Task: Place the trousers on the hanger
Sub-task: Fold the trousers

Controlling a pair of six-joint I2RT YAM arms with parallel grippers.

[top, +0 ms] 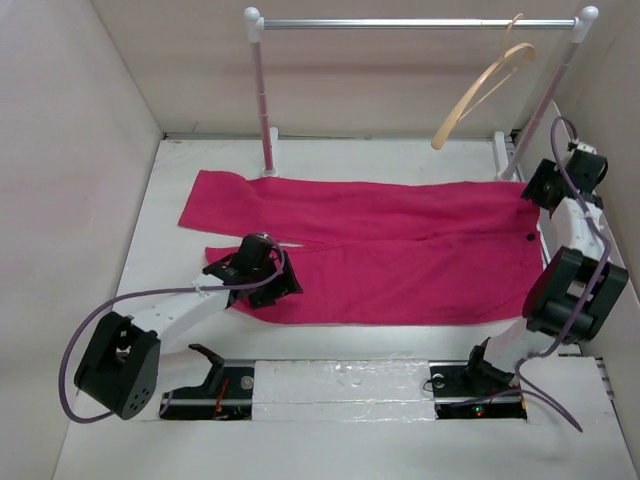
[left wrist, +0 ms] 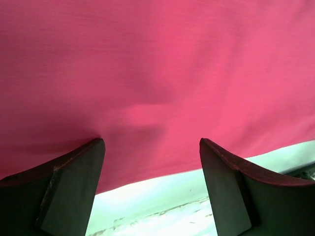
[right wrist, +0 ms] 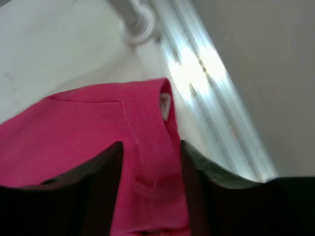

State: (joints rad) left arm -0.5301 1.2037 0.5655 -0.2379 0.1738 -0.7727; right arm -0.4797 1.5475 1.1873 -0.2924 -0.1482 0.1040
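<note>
Right tool (right wrist: pixel 151 152) is partly open at the trousers (top: pixel 400 240) waistband, right edge of top view. Left tool (left wrist: pixel 151 142) is held spread over a leg, lower left. Trousers are laid flat on tabletop (top: pixel 350 160), hanger (top: pixel 485 90) hung upper right. Any shallow waistband grip could be lost when lifted.

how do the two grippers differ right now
The left gripper stands wide open; the right gripper is partly open at the trousers waistband. The left gripper is over a leg's near edge; the right gripper sits at the far waist corner. Both are at the trousers, not the hanger.
</note>
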